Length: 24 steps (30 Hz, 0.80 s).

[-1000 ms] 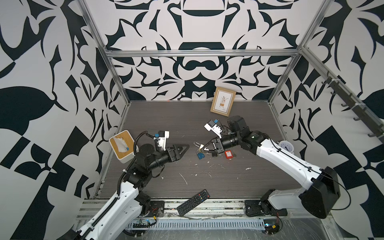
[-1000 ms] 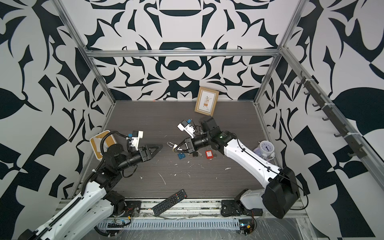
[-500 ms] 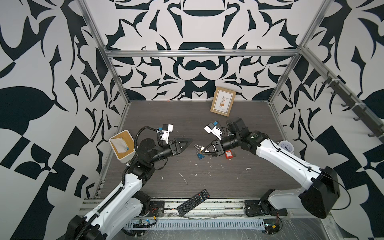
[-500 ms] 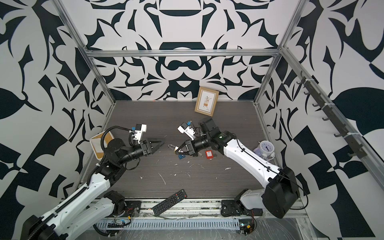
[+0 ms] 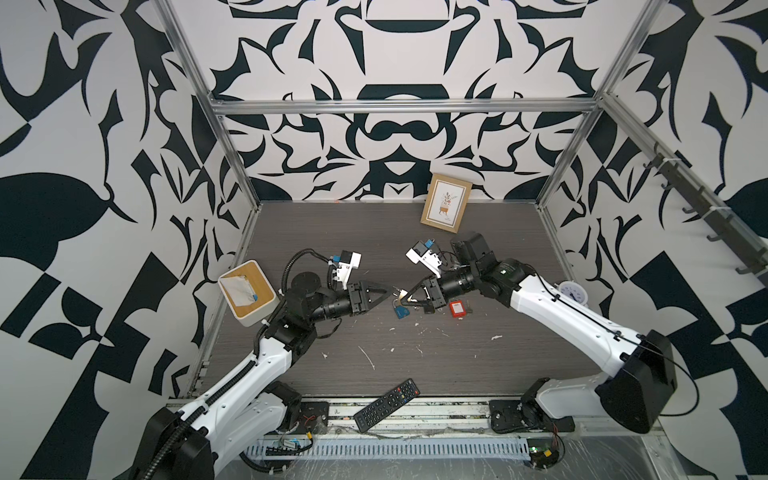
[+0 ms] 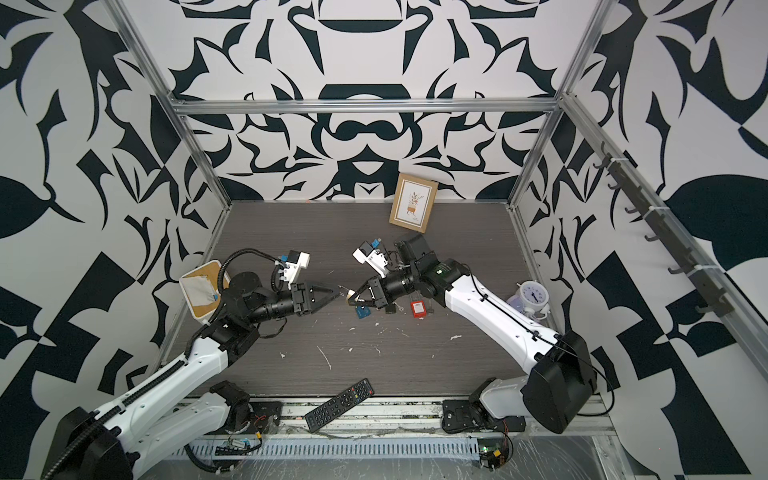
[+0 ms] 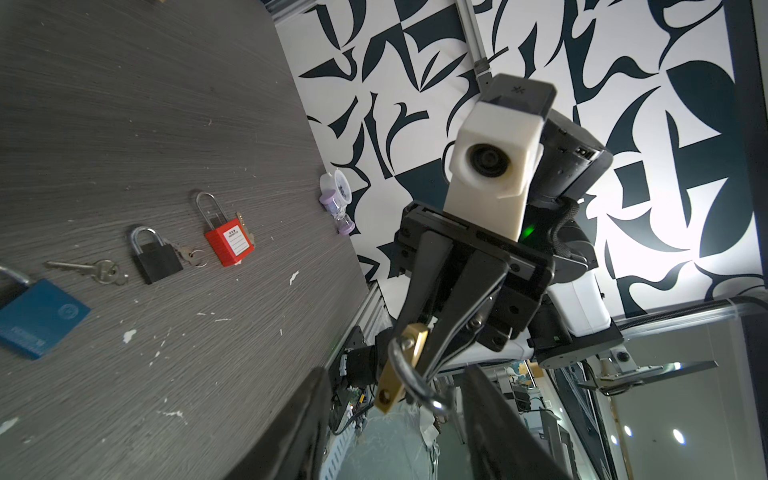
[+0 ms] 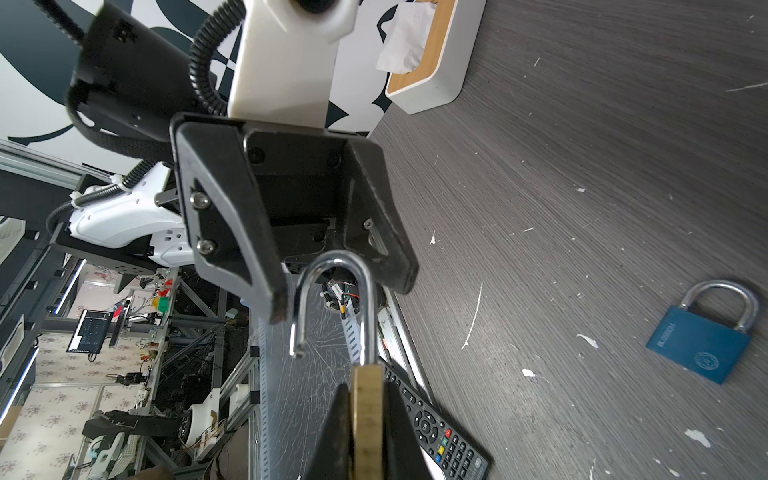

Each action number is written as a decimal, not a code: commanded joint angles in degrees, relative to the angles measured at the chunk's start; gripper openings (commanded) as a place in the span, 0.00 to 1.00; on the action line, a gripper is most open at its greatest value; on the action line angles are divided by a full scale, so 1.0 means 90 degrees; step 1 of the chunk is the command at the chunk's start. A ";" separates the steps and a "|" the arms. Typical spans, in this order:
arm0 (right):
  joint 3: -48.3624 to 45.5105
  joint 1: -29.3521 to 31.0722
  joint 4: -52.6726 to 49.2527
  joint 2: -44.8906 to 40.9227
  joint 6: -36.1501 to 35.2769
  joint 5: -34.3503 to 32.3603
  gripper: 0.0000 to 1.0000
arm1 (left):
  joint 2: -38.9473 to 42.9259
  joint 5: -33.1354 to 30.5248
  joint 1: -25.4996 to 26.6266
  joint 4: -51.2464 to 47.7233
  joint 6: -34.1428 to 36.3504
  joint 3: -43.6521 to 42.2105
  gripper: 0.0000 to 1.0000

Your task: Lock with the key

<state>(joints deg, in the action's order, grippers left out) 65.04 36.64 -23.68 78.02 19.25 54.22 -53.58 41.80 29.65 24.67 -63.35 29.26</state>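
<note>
Brass padlock (image 8: 365, 415) hangs in mid-air over the middle of the table (image 7: 145, 104), pinched flat across its body by the right gripper (image 7: 422, 349), whose jaws are nearly together on it; its shackle (image 8: 332, 270) stands sprung open, the free end clear of the body and seemingly swung out of line with it. In both top views the left gripper (image 5: 387, 294) sits at 9 o'clock of the lock and the right at 3 o'clock; the left jaws stand about half open, one finger on either side of the shackle bow, gripping nothing that I can make out. To do this well, I judge: pinch the bow squarely; turn it back over its hole; press straight along the legs while the right holds firm; a skewed push could twist the lock loose. A loose key (image 7: 83, 268) lies on the table near the blue padlock (image 5: 402, 311), at 6 o'clock of the held one.
</note>
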 commanded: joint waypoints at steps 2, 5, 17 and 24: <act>0.0291 0.0041 0.0042 -0.0040 -0.0127 0.0143 0.00 | 0.0204 0.0082 0.0021 -0.0115 0.0098 0.0119 0.48; 0.0272 0.0040 0.0082 -0.0017 -0.0097 0.0301 0.00 | 0.0331 -0.0006 0.0023 -0.0227 0.0155 0.0070 0.41; 0.0230 0.0175 -0.0160 -0.0069 -0.0293 0.0429 0.00 | 0.0233 -0.0122 0.0020 -0.0270 0.0185 0.0123 0.57; 0.0247 0.0205 -0.0200 -0.0056 -0.0342 0.0181 0.00 | 0.0109 0.0108 0.0017 -0.0082 0.0112 0.0224 0.41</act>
<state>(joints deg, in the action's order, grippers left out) 65.10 38.30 -26.35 78.19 17.54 56.40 -52.53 41.28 29.65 22.06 -61.98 29.28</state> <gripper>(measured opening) 0.119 0.489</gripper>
